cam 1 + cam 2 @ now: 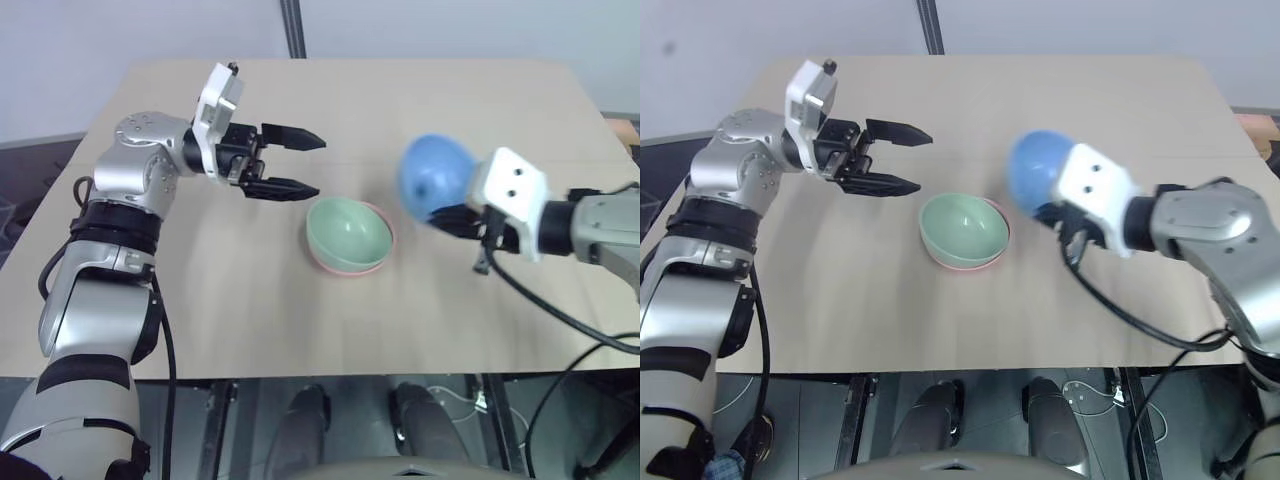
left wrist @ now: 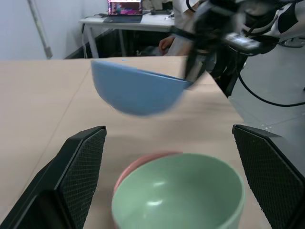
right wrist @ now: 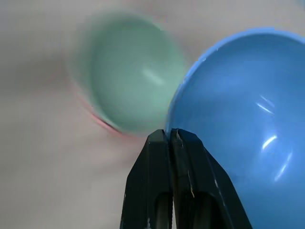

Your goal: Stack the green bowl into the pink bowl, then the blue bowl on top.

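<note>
Blue bowl (image 1: 432,178) pinched by right hand (image 3: 170,138), beside green bowl (image 1: 348,231).

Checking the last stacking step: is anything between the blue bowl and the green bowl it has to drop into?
Nothing visible. The blue bowl, held in the right gripper, hangs beside the green bowl; the open left gripper stands off on the far side.

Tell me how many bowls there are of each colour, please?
Green bowl: 1, nested in the pink one
Pink bowl: 1, on the table
Blue bowl: 1, held up in the right pincer
Total: 3 bowls
</note>
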Tool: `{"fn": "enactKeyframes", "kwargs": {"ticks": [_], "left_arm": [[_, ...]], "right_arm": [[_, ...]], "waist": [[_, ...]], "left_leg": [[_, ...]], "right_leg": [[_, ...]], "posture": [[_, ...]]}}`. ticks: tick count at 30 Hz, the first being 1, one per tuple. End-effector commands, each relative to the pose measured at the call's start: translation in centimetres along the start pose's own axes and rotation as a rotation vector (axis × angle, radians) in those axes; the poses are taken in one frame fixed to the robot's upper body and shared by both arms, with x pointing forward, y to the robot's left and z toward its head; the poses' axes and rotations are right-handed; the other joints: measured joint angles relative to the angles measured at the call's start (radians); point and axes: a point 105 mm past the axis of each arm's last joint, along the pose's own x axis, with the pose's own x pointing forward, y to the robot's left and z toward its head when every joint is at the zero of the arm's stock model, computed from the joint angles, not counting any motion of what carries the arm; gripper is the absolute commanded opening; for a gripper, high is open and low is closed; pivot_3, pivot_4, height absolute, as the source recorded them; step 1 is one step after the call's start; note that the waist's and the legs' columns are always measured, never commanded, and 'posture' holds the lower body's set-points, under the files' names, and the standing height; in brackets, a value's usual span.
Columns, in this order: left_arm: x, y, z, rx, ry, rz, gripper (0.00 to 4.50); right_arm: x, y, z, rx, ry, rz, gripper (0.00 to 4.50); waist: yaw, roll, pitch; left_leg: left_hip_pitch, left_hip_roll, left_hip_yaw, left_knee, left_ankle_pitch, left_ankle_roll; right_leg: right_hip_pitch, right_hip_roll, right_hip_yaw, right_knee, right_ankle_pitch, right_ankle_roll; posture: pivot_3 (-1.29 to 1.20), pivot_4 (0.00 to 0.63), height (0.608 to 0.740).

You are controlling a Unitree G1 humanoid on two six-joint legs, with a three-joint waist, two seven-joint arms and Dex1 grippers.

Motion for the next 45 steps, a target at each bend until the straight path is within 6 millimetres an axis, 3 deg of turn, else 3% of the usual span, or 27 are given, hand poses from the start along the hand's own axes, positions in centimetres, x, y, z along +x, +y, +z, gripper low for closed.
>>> {"fn": "enactKeyframes", "kwargs": {"ticks": [1, 9, 12, 14, 17, 21, 30, 34, 38, 41, 45], "left_arm": [[-1.0, 0.3, 1.1, 0.045, 0.003, 0.034, 4.50], [-1.6, -0.2, 1.2, 0.040, 0.019, 0.037, 4.50], [-2.0, -0.3, 1.2, 0.037, 0.017, 0.048, 4.50], [-2.2, -0.4, 1.1, 0.035, 0.016, 0.051, 4.50], [-2.3, -0.5, 0.9, 0.019, 0.021, 0.057, 4.50], [-2.9, -0.6, 0.3, -0.007, 0.047, 0.082, 4.50], [-5.3, -1.1, -0.3, -0.005, 0.061, 0.240, 4.50], [-6.5, -1.4, -2.1, -0.038, 0.091, 0.372, 4.50], [-6.9, -2.8, -4.2, -0.068, 0.115, 0.429, 4.50], [-7.6, -3.8, -5.5, -0.083, 0.156, 0.486, 4.50], [-8.3, -4.8, -5.4, -0.073, 0.163, 0.523, 4.50]], "right_arm": [[1.5, 1.5, 2.1, -0.141, -0.044, 0.141, 0.07], [4.3, 1.4, 4.4, -0.277, -0.108, 0.222, 0.07], [5.1, 0.7, 5.0, -0.277, -0.123, 0.191, 0.97], [5.3, 0.1, 5.0, -0.269, -0.110, 0.162, 1.82], [4.8, -0.5, 4.7, -0.260, -0.098, 0.152, 1.82], [2.6, -1.5, 2.9, -0.171, -0.068, 0.107, 1.82], [-4.4, -3.1, -1.6, 0.203, -0.104, -0.113, 1.82], [-7.1, -3.2, -3.9, 0.322, -0.112, -0.240, 1.82], [-10.4, -2.8, -6.9, 0.405, -0.138, -0.349, 1.82], [-12.8, -1.0, -10.1, 0.467, -0.074, -0.367, 1.82], [-14.7, -0.4, -10.9, 0.433, -0.078, -0.390, 1.82]], "waist": [[0.000, 0.000, 0.000], [-0.003, 0.000, 0.000], [-0.005, 0.000, 0.000], [-0.005, 0.000, 0.000], [-0.002, 0.000, 0.000], [0.000, 0.000, 0.000], [-0.004, 0.000, 0.000], [-0.001, 0.000, 0.000], [0.006, -0.001, -0.001], [0.014, -0.001, -0.001], [0.019, -0.001, -0.001]], "left_leg": [[0.000, 0.000, 0.000, 0.000, 0.000, 0.000], [0.000, 0.000, -0.001, 0.000, 0.000, 0.000], [0.000, 0.000, -0.001, 0.000, 0.000, 0.000], [0.000, 0.000, -0.001, 0.000, 0.000, 0.000], [0.000, 0.000, -0.001, 0.000, 0.000, 0.000], [0.000, 0.000, -0.001, 0.001, 0.000, 0.000], [0.001, 0.001, 0.000, 0.000, 0.000, 0.000], [0.001, 0.000, 0.000, 0.000, 0.000, 0.000], [0.001, 0.000, 0.001, 0.000, 0.000, 0.000], [0.001, 0.000, 0.000, 0.000, 0.000, 0.000], [0.004, 0.000, 0.004, 0.000, 0.000, 0.000]], "right_leg": [[0.000, 0.000, 0.000, 0.000, 0.000, 0.000], [-0.001, 0.000, 0.000, 0.001, 0.000, 0.000], [-0.001, 0.000, 0.000, 0.001, 0.000, 0.000], [-0.001, 0.000, 0.000, 0.002, 0.000, 0.000], [-0.001, 0.000, 0.000, 0.001, 0.000, 0.000], [-0.001, 0.000, -0.001, 0.001, 0.000, 0.000], [-0.001, 0.000, 0.000, 0.002, 0.000, 0.000], [0.000, 0.000, 0.000, 0.002, 0.000, 0.000], [0.000, 0.000, 0.001, 0.002, 0.000, 0.000], [0.001, 0.000, 0.001, 0.001, 0.000, 0.000], [0.001, 0.000, 0.003, 0.002, 0.000, 0.000]], "posture": [[0.00, 0.150, 0.740], [0.00, 0.150, 0.740], [0.00, 0.150, 0.740], [0.00, 0.150, 0.740], [0.00, 0.150, 0.740], [0.00, 0.150, 0.740], [0.00, 0.150, 0.740], [0.00, 0.150, 0.740], [0.00, 0.150, 0.740], [0.00, 0.150, 0.740], [0.00, 0.150, 0.740]]}}
